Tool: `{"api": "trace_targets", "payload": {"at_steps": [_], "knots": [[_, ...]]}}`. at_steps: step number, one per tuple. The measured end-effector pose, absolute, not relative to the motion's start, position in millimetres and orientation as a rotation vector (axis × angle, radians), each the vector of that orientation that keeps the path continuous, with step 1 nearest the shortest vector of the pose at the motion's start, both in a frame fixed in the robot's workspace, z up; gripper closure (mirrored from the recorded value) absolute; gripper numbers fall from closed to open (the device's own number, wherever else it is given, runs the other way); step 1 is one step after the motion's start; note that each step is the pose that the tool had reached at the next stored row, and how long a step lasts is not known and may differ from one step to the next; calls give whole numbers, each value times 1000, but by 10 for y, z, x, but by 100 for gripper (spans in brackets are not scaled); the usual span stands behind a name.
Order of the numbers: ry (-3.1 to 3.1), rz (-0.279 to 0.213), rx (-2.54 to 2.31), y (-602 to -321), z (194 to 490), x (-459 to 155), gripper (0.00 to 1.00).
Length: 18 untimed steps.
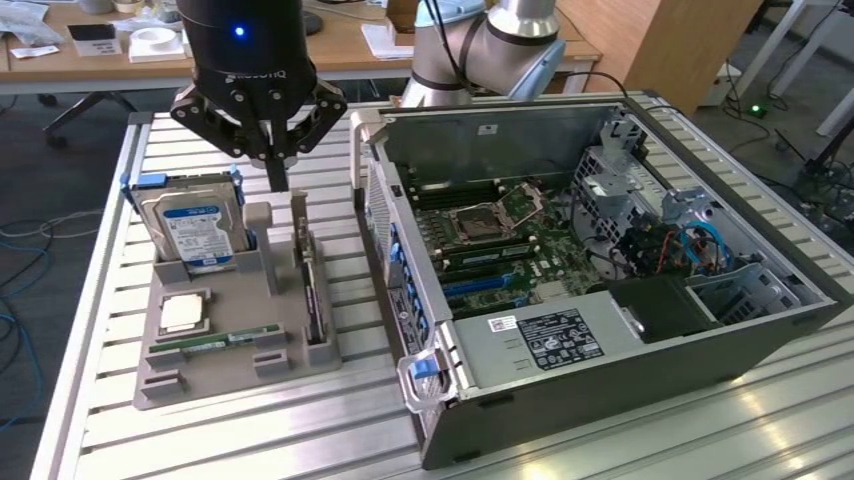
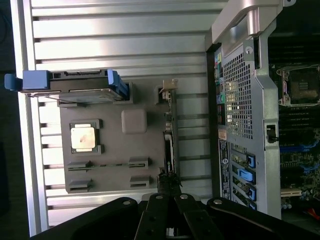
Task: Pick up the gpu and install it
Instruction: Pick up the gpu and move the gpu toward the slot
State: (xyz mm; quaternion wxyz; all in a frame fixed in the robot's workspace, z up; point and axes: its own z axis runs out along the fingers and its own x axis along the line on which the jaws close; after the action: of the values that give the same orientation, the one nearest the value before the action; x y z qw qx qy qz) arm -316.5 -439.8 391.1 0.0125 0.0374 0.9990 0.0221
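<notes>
On the gray holder (image 1: pixel 227 352), the gpu (image 1: pixel 310 290) stands on edge, long axis parallel w/ the PC case (image 1: pixel 601 372) wall; gripper (image 1: pixel 276 180) above it, closed, empty.

Seen in the exterior view, the fixture (image 1: pixel 220 365) lay on the table (image 1: pixel 294 430) at nine o'clock of the open computer case (image 1: pixel 561 400). In the fixture, the hard drive (image 1: pixel 194 230) stood at eleven o'clock, the CPU (image 1: pixel 184 312) and memory stick (image 1: pixel 214 342) at seven, the gpu (image 1: pixel 311 290) on edge along three. The tool (image 1: pixel 276 180) hung above the fixture's twelve o'clock end.
</notes>
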Motion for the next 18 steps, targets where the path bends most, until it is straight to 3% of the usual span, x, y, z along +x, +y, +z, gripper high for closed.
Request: {"api": "trace_targets", "payload": {"at_steps": [6,12,18], "knots": [[3114,69,117,-4398,3911,-3164,89],[3114,69,117,-4398,3911,-3164,64],[3114,69,117,-4398,3868,-3165,64]]}}
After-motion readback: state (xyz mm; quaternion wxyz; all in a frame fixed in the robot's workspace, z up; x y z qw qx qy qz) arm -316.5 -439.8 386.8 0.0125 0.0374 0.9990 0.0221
